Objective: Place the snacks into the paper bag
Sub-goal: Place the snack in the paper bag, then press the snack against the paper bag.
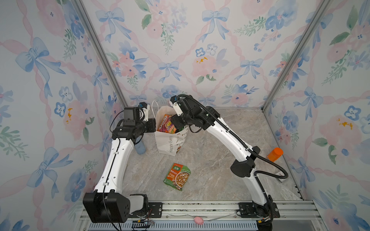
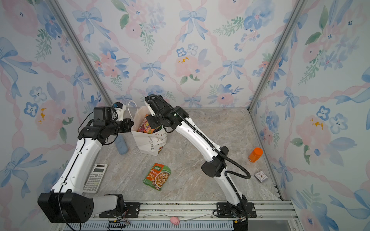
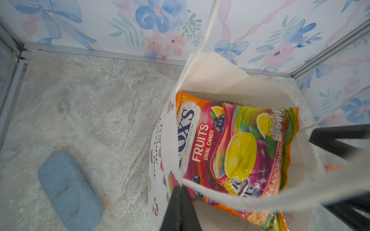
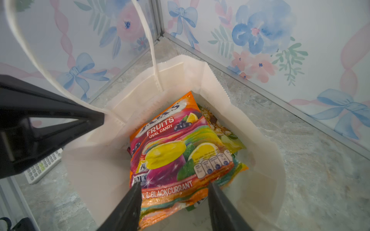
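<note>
A fruit candy packet [image 4: 176,152] is lying inside the paper bag [image 1: 168,144], resting on other packets [image 4: 224,134] under it. The bag is standing upright toward the back of the table [image 1: 220,140]. One green packet [image 1: 177,176] is lying flat in front of the bag, well apart from it, so the packing is looking nearly but not fully done. The left gripper [image 3: 180,190] is pinching the bag's rim with its jaws together, seemingly pulling that wall outward so the mouth is gaping and the bag is not tipping. The right gripper [image 4: 173,186] is hanging over the opening with its jaws apart, straddling the fruit candy packet's lower edge without clamping it. A blue case [image 1: 140,149] is lying just beside the bag, while a calculator [image 2: 95,178] and an orange bottle [image 1: 275,154] are sitting off to the sides, apparently not part of the job.
</note>
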